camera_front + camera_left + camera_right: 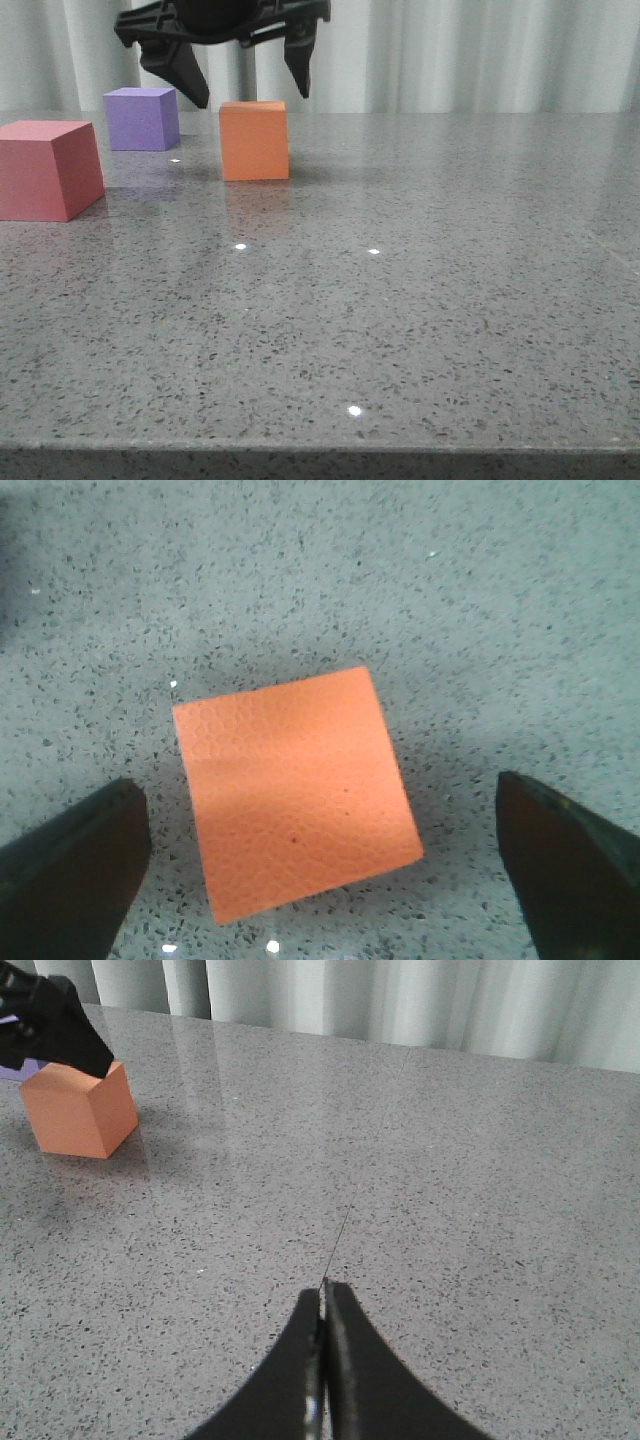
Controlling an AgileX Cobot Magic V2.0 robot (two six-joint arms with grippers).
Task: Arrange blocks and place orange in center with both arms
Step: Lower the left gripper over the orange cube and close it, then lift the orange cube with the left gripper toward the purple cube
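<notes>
My left gripper [247,88] hangs wide open above the matte orange cube [254,140] on the speckled grey table [400,300]; I should descend squarely. At ten o'clock stands the purple cube [142,118]. My right gripper [322,1305] is closed, empty.

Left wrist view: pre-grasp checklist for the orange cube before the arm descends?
1. Left end effector open: ok, fingers spread wider than the matte orange cube.
2. End effector above the cube, not touching: ok.
3. Cube between the fingers: ok, though it sits rotated relative to them.
4. Cube flat on the grey speckled table: ok.
5. Neighbours apart: ok, matte purple cube and pinkish-red cube stand separate.
6. Right end effector out of the way: ok, shut, far from the cube.
</notes>
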